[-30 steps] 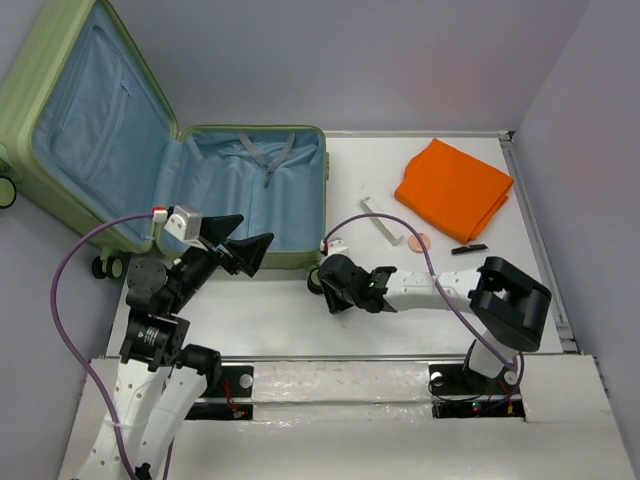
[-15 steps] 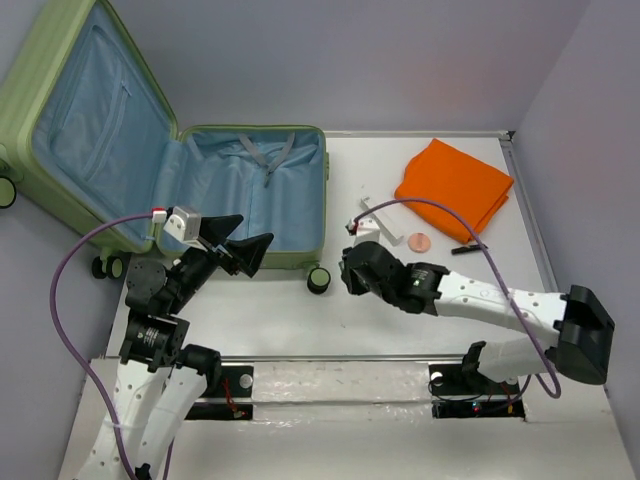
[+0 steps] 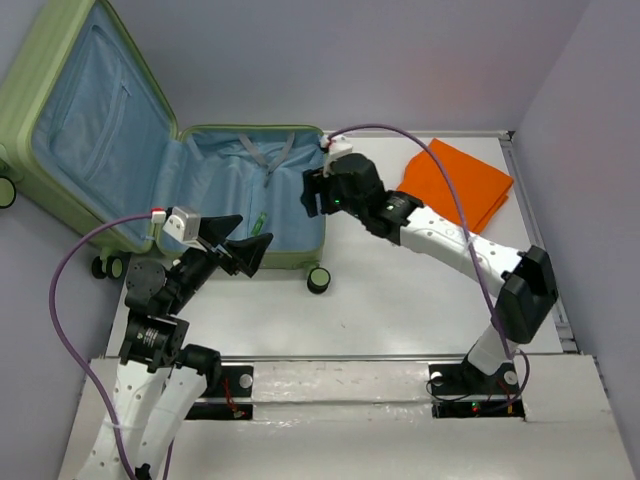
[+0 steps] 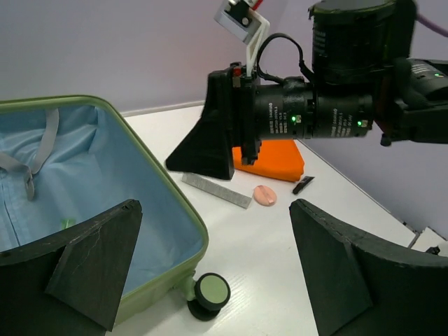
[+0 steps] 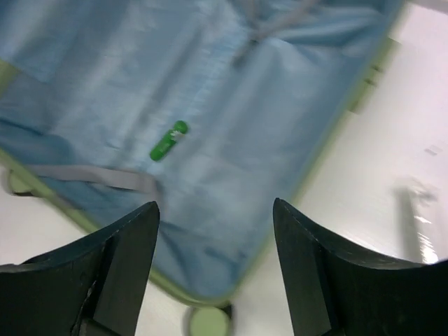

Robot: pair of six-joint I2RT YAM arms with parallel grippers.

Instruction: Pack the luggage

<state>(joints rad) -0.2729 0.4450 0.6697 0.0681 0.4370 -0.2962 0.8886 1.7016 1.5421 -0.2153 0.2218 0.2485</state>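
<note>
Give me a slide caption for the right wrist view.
Open right gripper over the light-green hard-shell suitcase, a small green tube in mid-air above it.

Left arm point(image 3: 165, 400), right arm point(image 3: 445, 238): white links, black joint housings. Purple cables point(image 3: 54, 295) loop along both. Fingers point(image 4: 94, 255) black, wedge-shaped. White camera mount point(image 3: 183, 222) at wrist. Green LEDs point(image 4: 292, 120) on right wrist.

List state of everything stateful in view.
luggage: open, lid propped up, base lying flat.
small green item: in mid-air over the base half.
orange cloth: folded, outside the luggage.
left gripper: open, empty.
right gripper: open, empty, above the luggage.
</note>
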